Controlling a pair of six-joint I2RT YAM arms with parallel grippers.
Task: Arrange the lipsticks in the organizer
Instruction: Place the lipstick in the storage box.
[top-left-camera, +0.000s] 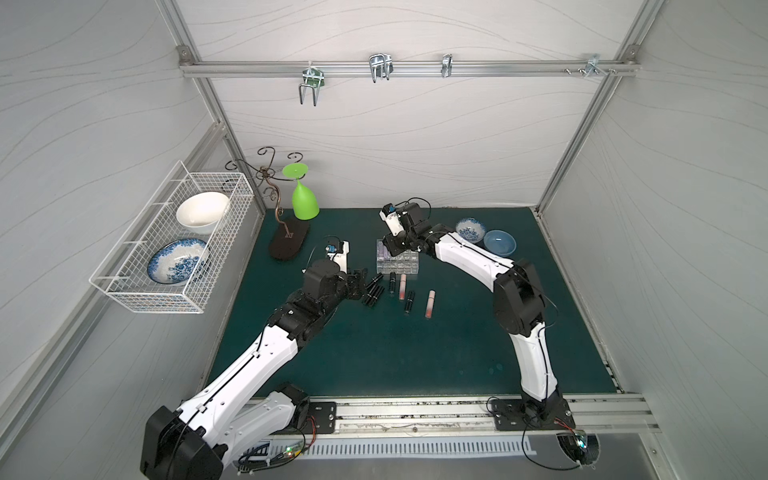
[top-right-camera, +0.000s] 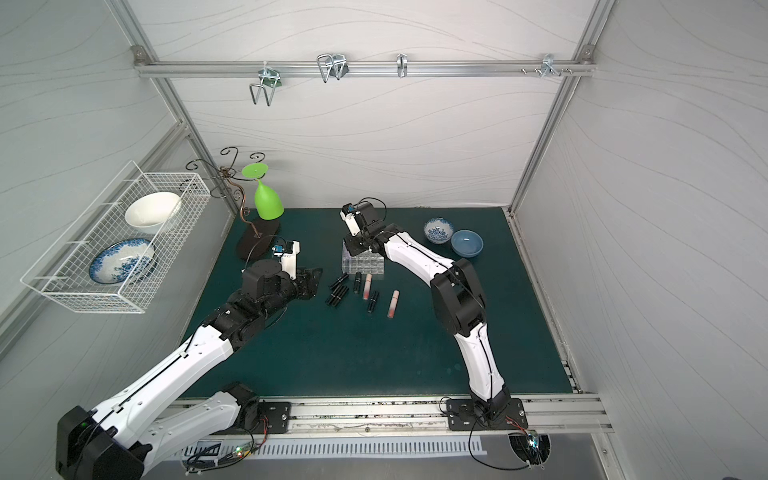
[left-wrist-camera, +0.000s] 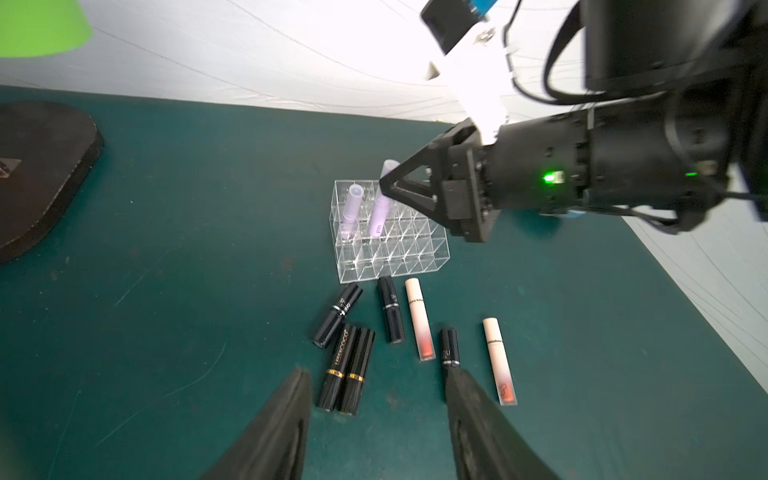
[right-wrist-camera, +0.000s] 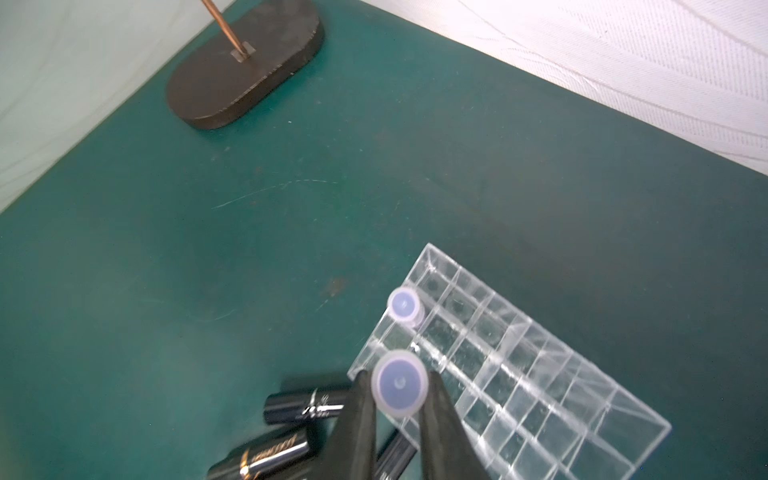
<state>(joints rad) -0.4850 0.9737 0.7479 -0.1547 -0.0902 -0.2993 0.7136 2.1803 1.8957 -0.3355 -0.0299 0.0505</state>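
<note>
Right arm: the right gripper (right-wrist-camera: 398, 378) is clamped on the cap end of a pale lilac plastic tube (left-wrist-camera: 379, 210), above the clear acrylic grid organizer (left-wrist-camera: 399, 253).
Held tube: tilted, with its lower end apparently down in a cell just beside a second lilac tube (left-wrist-camera: 352, 208), which stands in an edge cell.
Left arm: the left gripper (left-wrist-camera: 378, 374) has its jaws apart and holds nothing. It hovers well above the dark green surface (left-wrist-camera: 166, 270), near a pair of glossy black gold-banded lipsticks (left-wrist-camera: 343, 361) that lie touching side by side.
Loose: three slim black tubes (left-wrist-camera: 337, 313) and two peach-pink tubes (left-wrist-camera: 419, 318) lie flat just in front of the organizer.
Risk, insertion: pushing down at this tilt could wedge the tube on a cell wall and tip or slide the light box.
Risk, release: letting go early may leave it leaning on its neighbour.
Risk, pickup: closing on the touching pair could catch both tubes or roll one away.
Risk, arms: both work close together near the organizer, so a careless reach could knock it.
</note>
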